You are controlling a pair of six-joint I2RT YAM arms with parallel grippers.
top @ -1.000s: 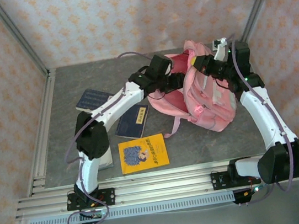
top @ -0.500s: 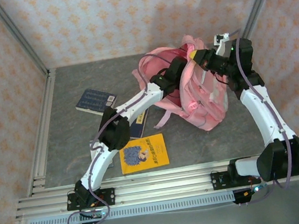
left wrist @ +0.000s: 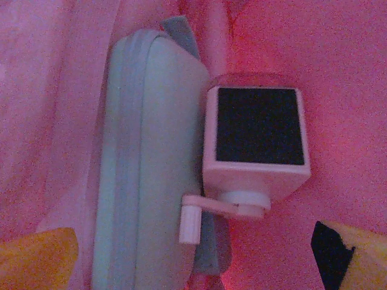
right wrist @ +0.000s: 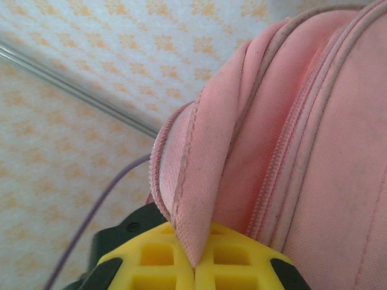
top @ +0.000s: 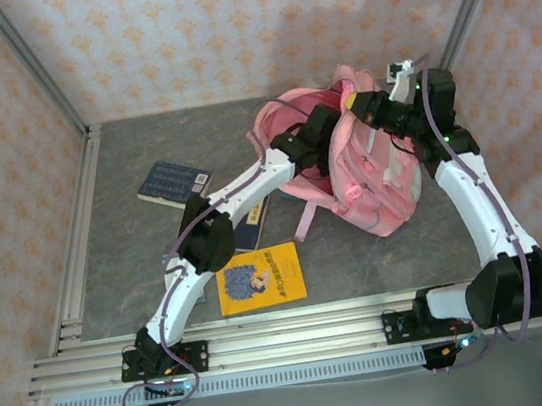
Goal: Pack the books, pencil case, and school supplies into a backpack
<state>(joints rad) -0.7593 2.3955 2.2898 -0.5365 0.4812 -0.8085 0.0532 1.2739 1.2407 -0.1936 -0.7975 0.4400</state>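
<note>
Yellow pads (left wrist: pixel 36 261) set wide apart, the left gripper (left wrist: pixel 193 261) hangs inside the large pink fabric backpack (top: pixel 380 175). Its best move is likely a straight withdrawal that avoids snagging the crank. Just ahead lies the pink boxy crank pencil sharpener (left wrist: pixel 257 139), touching the pale mint-green oblong pencil case (left wrist: pixel 151 163). The right gripper (right wrist: pixel 195 258) is clamped on the backpack's rim.

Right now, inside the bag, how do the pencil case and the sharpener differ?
The pencil case is pale mint, long and round-cornered; the sharpener is pink and boxy with a dark square face. The pencil case runs clearly longer than the sharpener. The sharpener has a white crank that overlaps the pencil case, which carries a lengthwise seam instead. Both lie side by side inside the backpack.
</note>
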